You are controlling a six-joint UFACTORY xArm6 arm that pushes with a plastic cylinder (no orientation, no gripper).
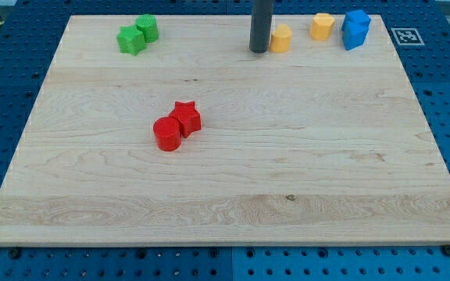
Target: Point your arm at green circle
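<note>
The green circle [148, 27] sits near the view's top left, touching a green star [130, 39] on its lower left. My tip [258, 50] is at the view's top centre, far to the right of the green blocks. It stands just left of a yellow block [281, 37], close to it or touching it.
A second yellow block [323, 26] and two blue blocks [355, 30] lie at the view's top right. A red star [186, 117] and a red circle [166, 133] touch each other left of the board's centre. The wooden board [287, 172] rests on a blue pegboard table.
</note>
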